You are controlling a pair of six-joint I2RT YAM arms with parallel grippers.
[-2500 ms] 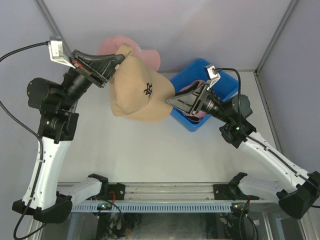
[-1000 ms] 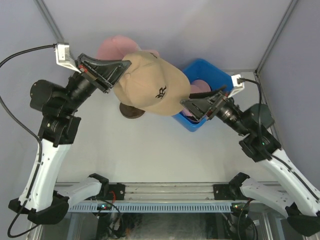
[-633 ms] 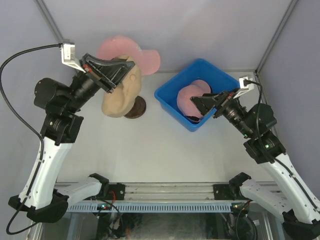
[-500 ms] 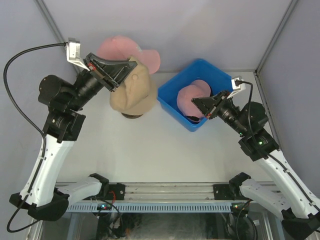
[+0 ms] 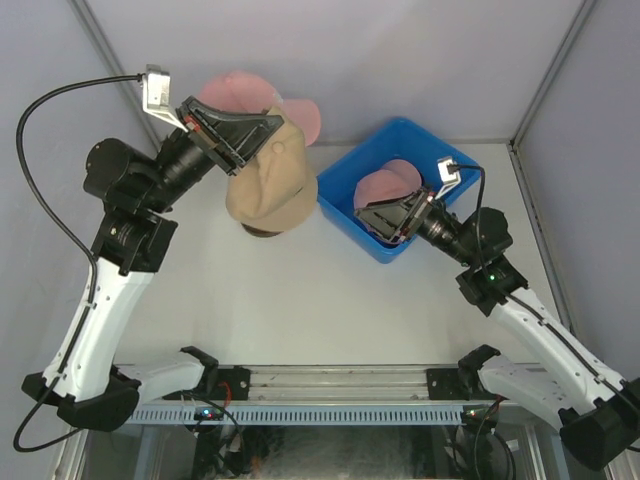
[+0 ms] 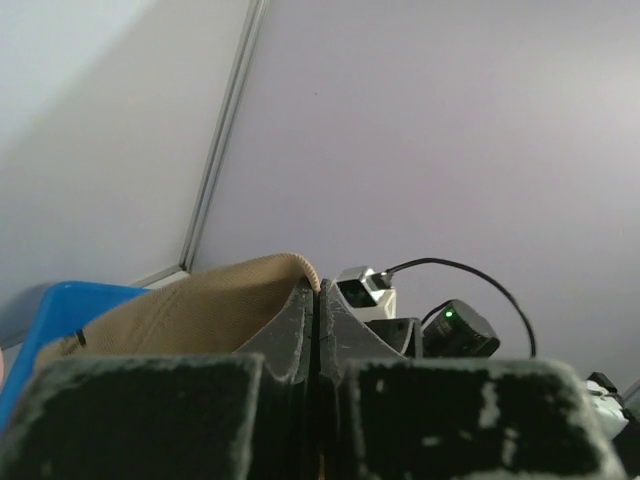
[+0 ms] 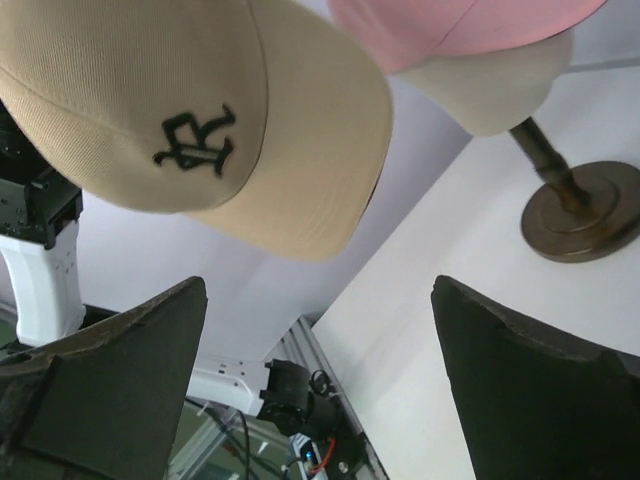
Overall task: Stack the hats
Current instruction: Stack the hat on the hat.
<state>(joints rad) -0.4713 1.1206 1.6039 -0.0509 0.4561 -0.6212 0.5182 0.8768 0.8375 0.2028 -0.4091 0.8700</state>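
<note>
The tan cap (image 5: 270,188) is soft cloth. It hangs in the air over the far part of the tabletop (image 5: 300,300), left of the middle. The left gripper (image 5: 266,124) holds it by the rim, jaws pressed together on the fabric. Just behind it, by the far edge, a pink cap (image 5: 240,92) sits on a dummy head (image 7: 495,85).

From above, the tan cap shows a rumpled crown and the brim, which cover the dummy head and most of its brown base (image 5: 262,231). The right wrist view shows more: a black stitched monogram on the front panel. It also shows the cap hanging clear beside the dummy head, and the thin post down to the round base on the tabletop.

The left wrist view shows the grip itself. The two fingers (image 6: 295,320) meet with the cap's rolled edge between their tips, and a corner of the blue bin (image 5: 425,135) lies low on the left.

The bin stands near the far right corner of the tabletop and holds a second pink cap (image 5: 390,180). The right gripper (image 5: 372,222) hovers over the bin's near wall. Its jaws are spread wide with nothing between them.
</note>
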